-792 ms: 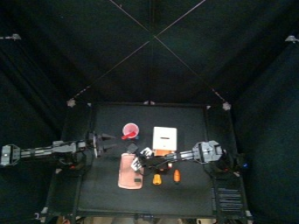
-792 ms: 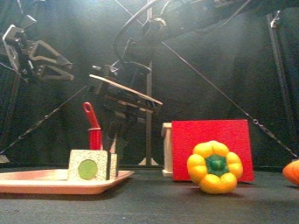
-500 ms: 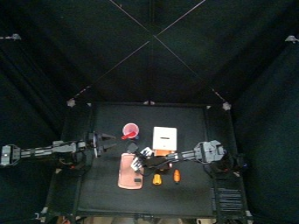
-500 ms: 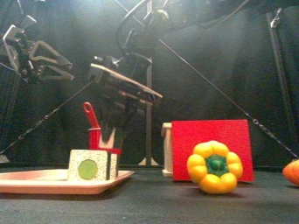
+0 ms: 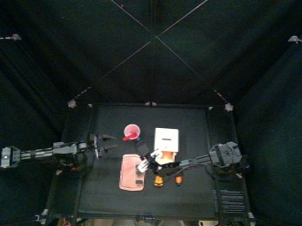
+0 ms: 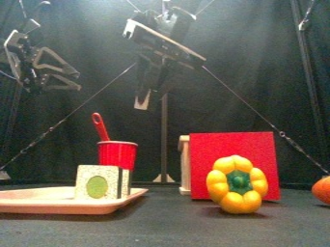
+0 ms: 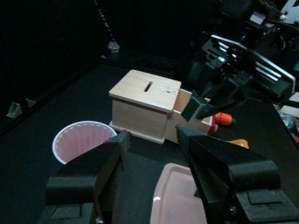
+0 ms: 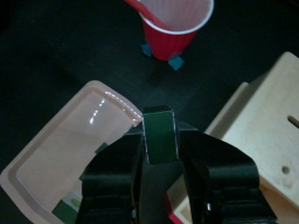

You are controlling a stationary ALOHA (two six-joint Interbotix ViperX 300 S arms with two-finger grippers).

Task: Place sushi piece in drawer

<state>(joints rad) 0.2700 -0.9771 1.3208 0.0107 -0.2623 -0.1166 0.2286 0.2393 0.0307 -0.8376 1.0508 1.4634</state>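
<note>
At the table's 9 o'clock edge in the top view the left arm rests, and its left gripper (image 7: 156,140) has its jaws spread wide with nothing between them. Toward 11 o'clock from the table's middle stands a red cup (image 5: 131,133), with a red stick (image 6: 98,130) leaning out of it in the front view. At about 7 o'clock lies a shallow salmon-pink tray. In the front view a cream block with a green round face (image 6: 99,181) stands on it. The right gripper (image 5: 148,162) reaches in from 3 o'clock and hangs over the tray's 3 o'clock rim, raised well clear of the table in the front view. Its jaws stand partly apart and press on both sides of the sushi piece (image 8: 158,136), a dark greenish-black slab held in the air, with the tray's rim below it at about 8 o'clock in the right wrist view. A cream box (image 5: 167,139) sits at about 2 o'clock from that gripper, and a yellow pepper and an orange carrot (image 5: 160,181) lie at its 5 o'clock. Farther right in the front view, the yellow pepper (image 6: 236,183) stands before a red board (image 6: 245,145).
</note>
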